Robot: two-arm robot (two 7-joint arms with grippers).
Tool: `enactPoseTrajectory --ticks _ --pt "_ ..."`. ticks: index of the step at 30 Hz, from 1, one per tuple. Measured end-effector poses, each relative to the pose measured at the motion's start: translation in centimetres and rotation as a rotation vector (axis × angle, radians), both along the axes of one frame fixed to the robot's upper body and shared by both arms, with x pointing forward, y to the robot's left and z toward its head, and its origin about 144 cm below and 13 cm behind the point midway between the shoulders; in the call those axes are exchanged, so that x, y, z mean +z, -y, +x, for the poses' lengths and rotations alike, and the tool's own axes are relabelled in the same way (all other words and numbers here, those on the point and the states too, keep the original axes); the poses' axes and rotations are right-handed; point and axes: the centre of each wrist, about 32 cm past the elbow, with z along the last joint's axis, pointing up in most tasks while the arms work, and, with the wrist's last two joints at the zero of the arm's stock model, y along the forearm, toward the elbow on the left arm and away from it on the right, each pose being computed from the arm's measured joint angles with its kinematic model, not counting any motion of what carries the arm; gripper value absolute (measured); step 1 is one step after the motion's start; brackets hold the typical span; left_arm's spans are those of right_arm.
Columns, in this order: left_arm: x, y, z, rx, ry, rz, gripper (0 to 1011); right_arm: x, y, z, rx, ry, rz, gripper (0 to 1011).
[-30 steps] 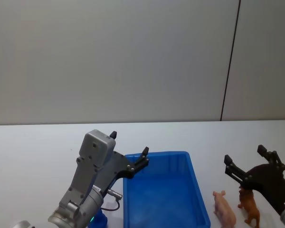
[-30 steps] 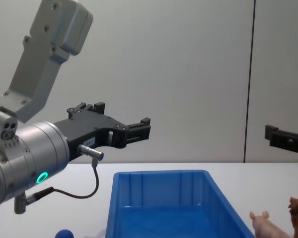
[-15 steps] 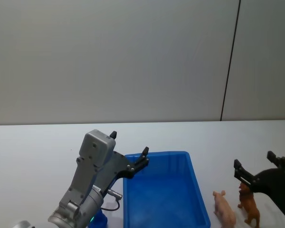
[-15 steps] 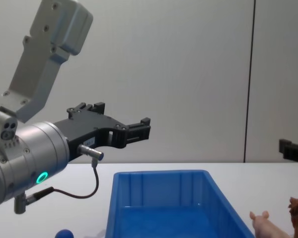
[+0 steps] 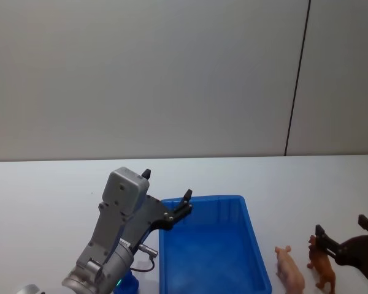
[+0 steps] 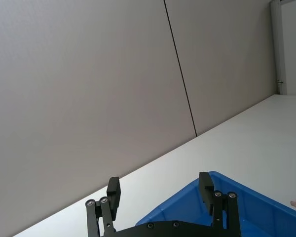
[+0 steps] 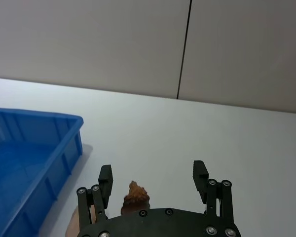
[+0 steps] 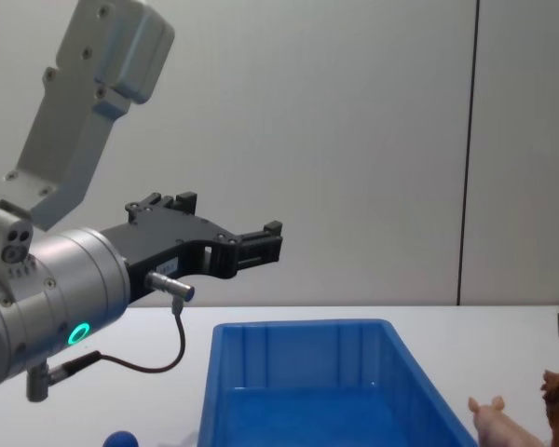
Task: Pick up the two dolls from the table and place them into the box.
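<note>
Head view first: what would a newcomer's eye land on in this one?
The bright blue box sits centre front, with the left gripper raised in the air at its left side, jaws open. To the box's right stand the pink pig and the reddish-brown animal, and the right gripper is close by the latter, jaws open.
</note>
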Motion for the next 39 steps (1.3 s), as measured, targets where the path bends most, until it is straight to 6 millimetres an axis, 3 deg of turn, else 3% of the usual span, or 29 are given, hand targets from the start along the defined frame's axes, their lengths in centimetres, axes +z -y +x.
enactPoseTrajectory --ticks 25,36,39 --pt "0.0 0.0 0.0 0.000 0.000 0.000 1002 -2.8 0.3 0.1 0.029 -0.142 -0.046 999" --pt "0.0 0.0 0.0 0.000 0.000 0.000 1001 -3.6 0.0 0.4 0.043 -0.181 -0.059 735" --pt "0.0 0.0 0.0 0.000 0.000 0.000 1002 -3.7 0.0 0.5 0.043 -0.189 -0.061 616"
